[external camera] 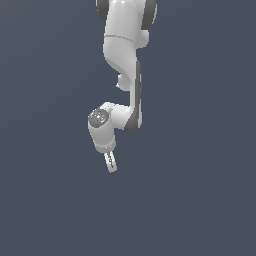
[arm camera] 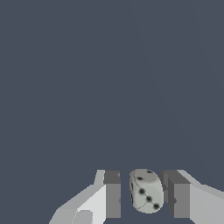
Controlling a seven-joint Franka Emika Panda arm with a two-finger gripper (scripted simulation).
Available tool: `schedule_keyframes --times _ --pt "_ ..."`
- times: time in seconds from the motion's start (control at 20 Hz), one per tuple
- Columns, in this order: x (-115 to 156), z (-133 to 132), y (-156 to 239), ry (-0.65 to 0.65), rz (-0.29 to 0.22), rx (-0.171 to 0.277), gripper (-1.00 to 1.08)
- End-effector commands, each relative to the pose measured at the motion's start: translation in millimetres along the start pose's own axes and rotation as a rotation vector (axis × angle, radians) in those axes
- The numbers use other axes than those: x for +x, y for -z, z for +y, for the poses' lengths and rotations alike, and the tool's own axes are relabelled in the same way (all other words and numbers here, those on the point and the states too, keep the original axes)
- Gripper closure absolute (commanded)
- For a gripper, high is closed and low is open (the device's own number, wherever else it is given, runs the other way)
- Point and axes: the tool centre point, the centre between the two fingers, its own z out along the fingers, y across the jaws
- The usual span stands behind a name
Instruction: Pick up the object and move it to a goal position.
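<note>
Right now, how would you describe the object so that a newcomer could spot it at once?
Find the white arm and follow it down to its pincer. In the wrist view, the object sits between the two grey fingers, with a gap on each side: a pale, rounded die with black pips.

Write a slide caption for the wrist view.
White die with black pips sits between the open gripper fingers, a gap on each side, over plain grey floor.

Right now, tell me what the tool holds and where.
Nothing yet. The die sits between the open tool's fingers, with gaps on both sides.
</note>
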Motion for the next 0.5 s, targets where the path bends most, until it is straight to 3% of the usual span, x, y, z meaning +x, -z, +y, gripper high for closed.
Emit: schedule_keyframes --times 0.0,0.45 --pt "0.0 -0.2 -0.8 0.000 0.000 0.000 1.08" --pt "-0.6 -1.4 0.3 -0.001 0.000 0.000 1.08"
